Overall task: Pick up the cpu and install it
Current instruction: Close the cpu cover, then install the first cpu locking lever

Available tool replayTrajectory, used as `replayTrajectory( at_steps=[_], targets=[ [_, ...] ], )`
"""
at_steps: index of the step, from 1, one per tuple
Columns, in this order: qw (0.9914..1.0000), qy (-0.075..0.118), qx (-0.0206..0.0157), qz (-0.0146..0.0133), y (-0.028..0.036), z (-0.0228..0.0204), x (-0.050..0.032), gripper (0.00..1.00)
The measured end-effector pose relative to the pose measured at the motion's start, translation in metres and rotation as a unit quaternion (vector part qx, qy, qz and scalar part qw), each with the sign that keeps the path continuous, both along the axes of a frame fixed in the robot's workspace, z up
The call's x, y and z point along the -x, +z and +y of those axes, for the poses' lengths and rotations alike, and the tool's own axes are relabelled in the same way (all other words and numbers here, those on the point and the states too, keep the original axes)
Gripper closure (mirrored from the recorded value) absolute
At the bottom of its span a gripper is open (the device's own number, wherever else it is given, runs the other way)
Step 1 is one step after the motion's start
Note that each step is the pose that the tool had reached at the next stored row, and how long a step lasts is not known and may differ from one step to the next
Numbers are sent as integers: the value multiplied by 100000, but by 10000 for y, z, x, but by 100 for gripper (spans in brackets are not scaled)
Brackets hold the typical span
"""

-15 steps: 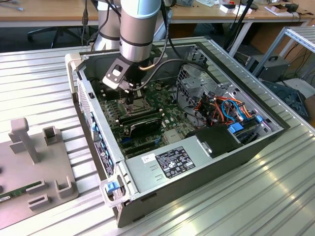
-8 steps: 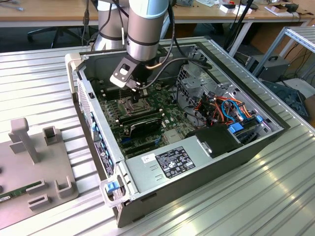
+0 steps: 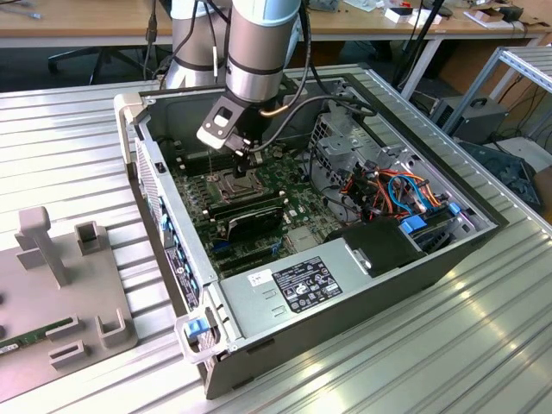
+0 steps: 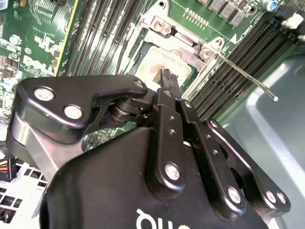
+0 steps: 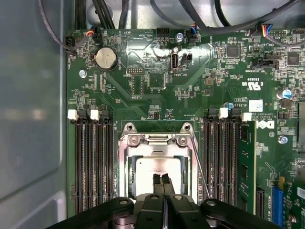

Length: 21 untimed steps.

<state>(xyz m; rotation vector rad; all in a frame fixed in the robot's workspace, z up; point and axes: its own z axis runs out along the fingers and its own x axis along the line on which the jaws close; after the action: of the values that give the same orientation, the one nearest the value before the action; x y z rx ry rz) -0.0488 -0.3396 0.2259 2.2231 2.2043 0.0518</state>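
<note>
Silver-grey and flat, the cpu (image 5: pixel 158 168) sits square inside the socket (image 5: pixel 157 162), whose hinged metal frame lies flat on a green motherboard (image 5: pixel 200 90) lined with black memory slots. Ribbed aluminium desk (image 3: pixel 78 147) carries the open steel case (image 3: pixel 285 293) at centre frame, wooden benches behind along the top. Black gripper (image 5: pixel 160 180), fingers pressed narrowly together with nothing between them, hangs directly over the cpu at lower centre of the first wrist view.
</note>
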Motion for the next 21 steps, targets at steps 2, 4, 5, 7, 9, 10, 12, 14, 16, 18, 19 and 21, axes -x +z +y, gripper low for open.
replayTrajectory(
  at_steps=[2, 4, 5, 7, 9, 10, 12, 14, 16, 18, 19, 21],
  targets=[
    [100000, 0, -7, -3, 0, 0, 0, 89],
    [100000, 1, 48, 3, 1, 0, 0, 89],
    [100000, 1, 48, 1, 0, 0, 0, 89],
    [100000, 1, 51, 1, 0, 0, 0, 89],
    [100000, 0, 59, 1, 1, 0, 0, 89],
    [100000, 3, 60, 2, 0, 0, 0, 89],
    [100000, 2, 64, 1, 0, 0, 0, 89],
    [100000, 1, 67, -1, 0, 0, 0, 89],
    [99999, -425, 68, 1, 0, 0, 0, 89],
    [99994, -1109, 69, 1, 0, 0, 0, 89],
    [99985, -1758, 69, 4, 0, 0, 0, 89],
    [99946, -3273, 73, 5, -1, 0, 0, 89]
  ],
)
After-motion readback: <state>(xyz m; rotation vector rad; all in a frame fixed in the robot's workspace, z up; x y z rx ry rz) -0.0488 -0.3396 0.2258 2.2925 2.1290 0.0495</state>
